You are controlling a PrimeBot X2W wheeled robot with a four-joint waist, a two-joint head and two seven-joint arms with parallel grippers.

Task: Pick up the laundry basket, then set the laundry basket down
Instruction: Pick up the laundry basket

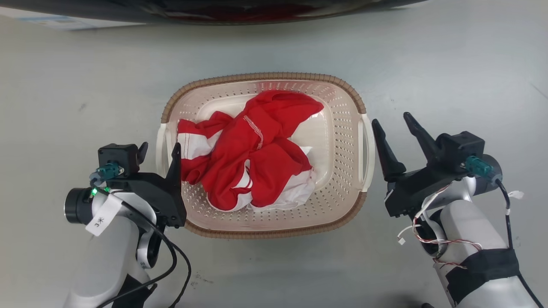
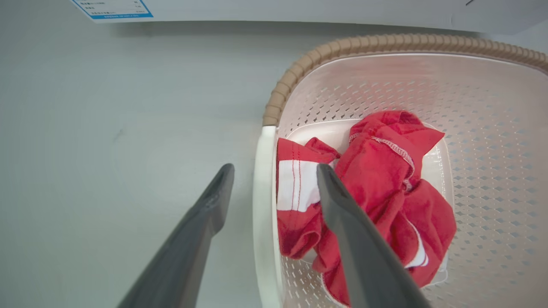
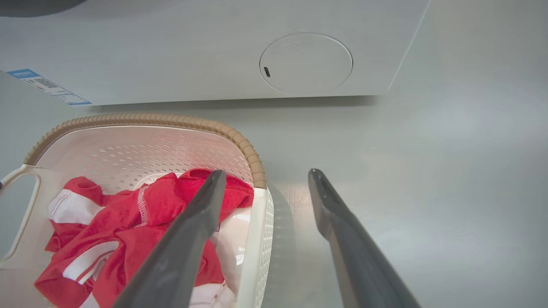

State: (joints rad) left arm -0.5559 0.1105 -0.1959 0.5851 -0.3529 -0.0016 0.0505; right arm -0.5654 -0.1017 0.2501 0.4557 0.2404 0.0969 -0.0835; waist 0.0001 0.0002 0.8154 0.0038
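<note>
Laundry basket [image 1: 342, 128]; right wrist view shows washing machine [image 3: 214, 51].

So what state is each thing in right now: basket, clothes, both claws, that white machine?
laundry basket, upright on the floor, loaded, not gripped.
red and white clothes, crumpled in a heap inside the basket.
left claw, open, fingers either side of the left handle.
right claw, open, by the right handle, holding nothing.
white machine, round flap shut.
</note>
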